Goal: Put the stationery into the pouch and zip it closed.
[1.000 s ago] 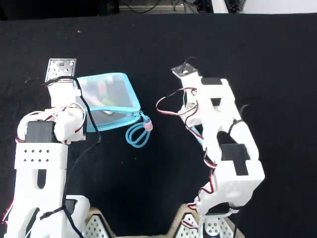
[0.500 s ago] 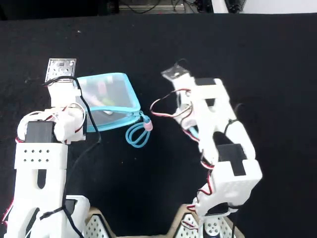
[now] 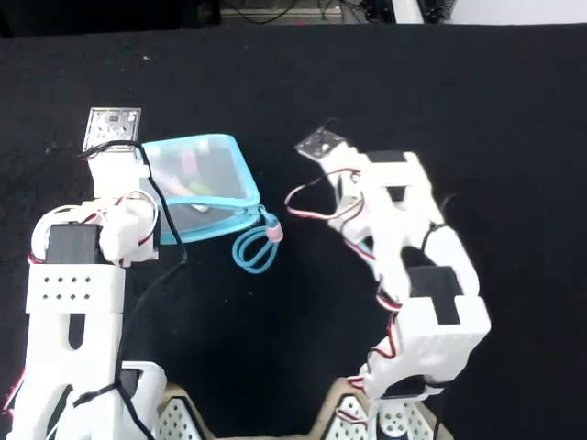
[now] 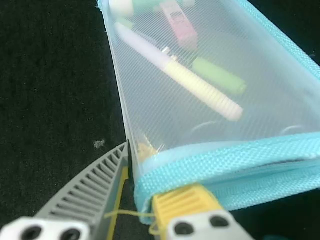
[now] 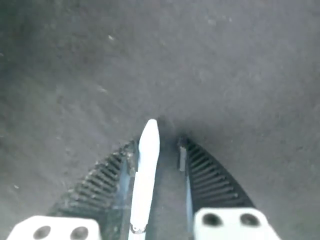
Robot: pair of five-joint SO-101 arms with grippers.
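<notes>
We log the right arm (image 3: pixel 404 238) swinging toward the pouch (image 3: pixel 197 179), jaws narrow on a pen (image 5: pixel 144 175). Left arm (image 3: pixel 78 275) jaws pinch the pouch corner on the counter (image 3: pixel 413 92); insertion looks next.

Bright even light, arms (image 3: pixel 73 293) glare vs black table (image 3: pixel 477 110); right wrist view dimmer, shadow at right gripper (image 5: pixel 157 144).

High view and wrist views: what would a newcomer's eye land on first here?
The see-through, blue-edged pouch lies left of centre on the black table, with markers inside. The left gripper is clamped on its corner by the zip edge. Off to the right, the right gripper is part open around a white pen on bare tabletop.
</notes>
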